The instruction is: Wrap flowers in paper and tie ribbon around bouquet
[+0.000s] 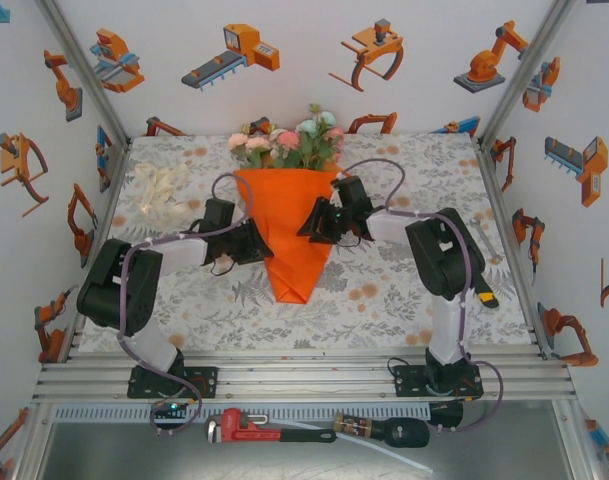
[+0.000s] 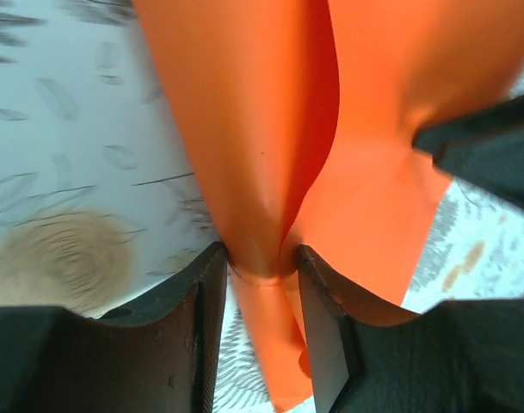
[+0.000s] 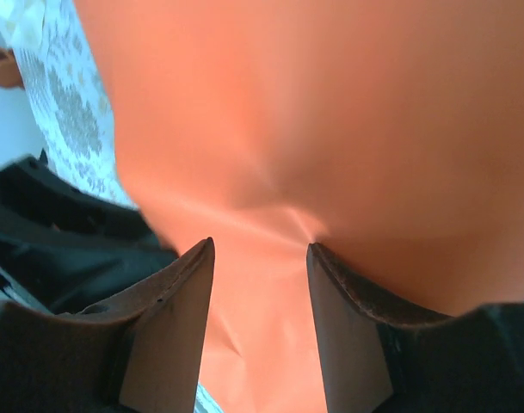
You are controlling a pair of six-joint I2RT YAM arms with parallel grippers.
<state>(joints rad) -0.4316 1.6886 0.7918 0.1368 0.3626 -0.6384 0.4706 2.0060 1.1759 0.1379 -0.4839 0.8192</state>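
Observation:
The bouquet (image 1: pixel 292 225) lies in the middle of the table as a bright orange paper cone, tip toward me. The flowers (image 1: pixel 289 143) stick out of its far, wide end: pink, peach and pale blue roses with green leaves. My left gripper (image 1: pixel 262 243) presses in from the cone's left side. In the left wrist view the paper (image 2: pixel 270 129) is pinched narrow and creased between the fingers of the left gripper (image 2: pixel 260 254). My right gripper (image 1: pixel 317 222) presses on the cone's right half, and its fingertips (image 3: pixel 317 249) dent the paper (image 3: pixel 330 112). The ribbon (image 1: pixel 160 188) lies bunched at the back left.
A floral cloth (image 1: pixel 404 290) covers the table. A black and orange tool (image 1: pixel 483 296) lies near the right edge. On the shelf below the arm bases lie a red pipe wrench (image 1: pixel 269 428) and a dark tool (image 1: pixel 389 432). Sticker-covered walls close in three sides.

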